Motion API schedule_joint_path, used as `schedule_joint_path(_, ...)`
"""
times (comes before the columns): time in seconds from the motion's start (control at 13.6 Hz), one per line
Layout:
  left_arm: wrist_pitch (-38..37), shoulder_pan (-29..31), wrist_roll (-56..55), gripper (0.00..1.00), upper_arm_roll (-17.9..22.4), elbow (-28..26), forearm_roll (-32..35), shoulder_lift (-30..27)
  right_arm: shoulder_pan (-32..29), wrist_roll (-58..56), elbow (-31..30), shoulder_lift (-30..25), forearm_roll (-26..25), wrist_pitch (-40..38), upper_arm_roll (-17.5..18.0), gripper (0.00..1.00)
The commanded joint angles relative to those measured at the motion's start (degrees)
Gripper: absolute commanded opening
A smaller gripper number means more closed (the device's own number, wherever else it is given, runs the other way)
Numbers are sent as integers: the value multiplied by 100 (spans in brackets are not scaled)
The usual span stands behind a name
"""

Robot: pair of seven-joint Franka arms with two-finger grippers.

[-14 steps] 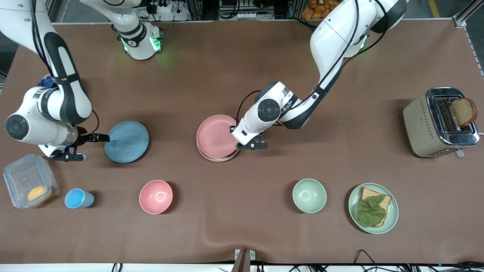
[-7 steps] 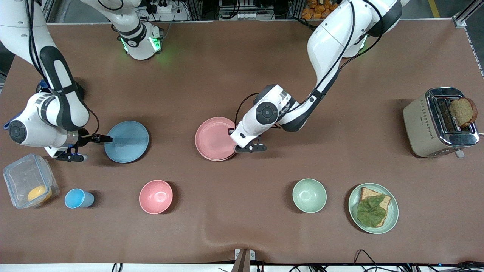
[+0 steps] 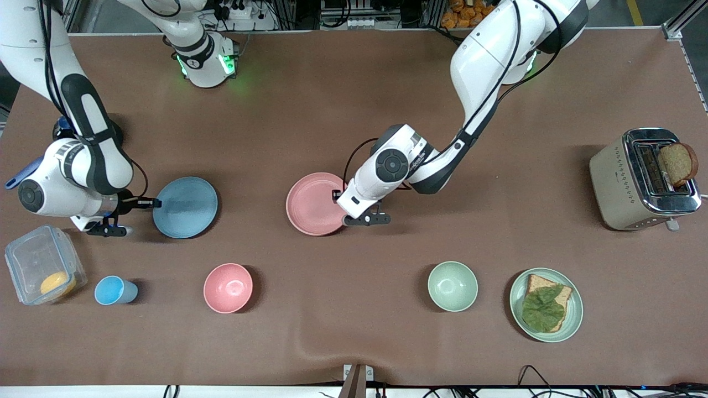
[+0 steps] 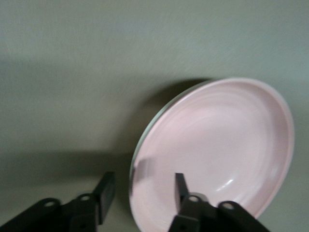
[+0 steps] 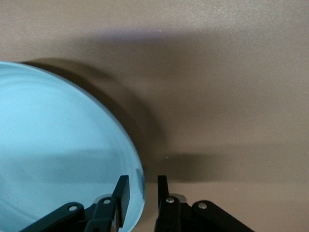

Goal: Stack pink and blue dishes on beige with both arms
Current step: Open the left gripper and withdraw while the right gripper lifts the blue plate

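Brown surface (image 3: 354, 110) carries three plates in plain sight: one pink plate (image 3: 314, 203) mid-surface, one blue plate (image 3: 186, 207) toward the right arm's end, one green plate (image 3: 573, 321) with bread and a leaf. Beige plate not visible from the front; the left wrist view shows only a thin pale edge under the pink plate's rim.

Left claw (image 3: 344, 205) spread, fingers either side of the pink plate's rim (image 4: 140, 169), not squeezing it. Right claw (image 3: 155, 203) closing on the blue plate's rim, not yet gripping it.

Two bowls nearer the camera: one pink bowl (image 3: 228, 287), one green bowl (image 3: 452, 286), both empty. One blue cup (image 3: 113, 291) beside a clear box (image 3: 33, 260) holding something orange. Toaster (image 3: 641, 179) at the left arm's end, one bread slice in its slot.
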Motion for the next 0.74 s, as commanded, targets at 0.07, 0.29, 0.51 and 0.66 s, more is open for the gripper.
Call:
schedule_joint_path(0.07, -895, 422, -48, 100, 75, -97, 24, -1140, -185, -185, 182, 182, 102, -12, 78, 24)
schedule_joint_path(0.29, -2238, 1080, 283, 100, 66, -106, 882, -2248, -159, -185, 226, 182, 94, -74, 78, 0)
schedule_joint_path(0.51, -3138, 1747, 1241, 100, 66, -97, 1272, -3057, -176, -334, 445, 174, 94, -494, 78, 0)
schedule_joint_path(0.66, -3551, 2153, 1734, 100, 57, -89, 1263, -3436, -176, -378, 656, 156, 102, -916, 78, 0)
